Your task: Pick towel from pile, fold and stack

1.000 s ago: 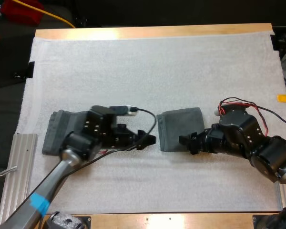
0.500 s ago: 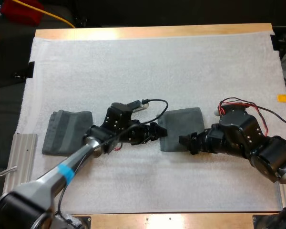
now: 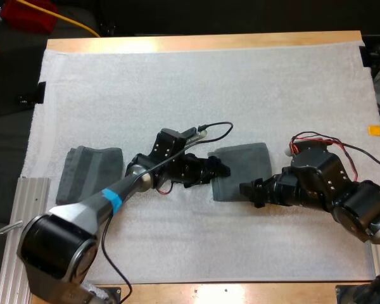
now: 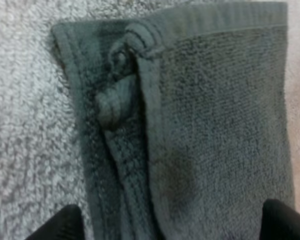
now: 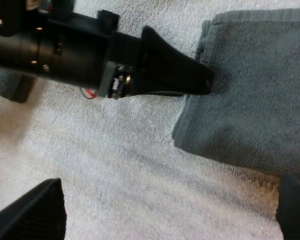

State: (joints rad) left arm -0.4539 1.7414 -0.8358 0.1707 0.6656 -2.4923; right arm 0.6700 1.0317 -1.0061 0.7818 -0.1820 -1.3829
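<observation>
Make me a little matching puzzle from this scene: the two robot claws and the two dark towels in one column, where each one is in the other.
1. left gripper
2. right gripper
3. middle towel
4. far-left towel

A. at the middle towel's near edge
B. alone near the left side of the mat
C. between the two grippers
D. at the middle towel's left edge

Pairs: 1-D, 2-A, 3-C, 4-B

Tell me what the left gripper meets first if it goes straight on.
The middle folded towel: the left gripper, open, points at its hemmed edge and looks nearly on it, though its height over the cloth is unclear.
</observation>
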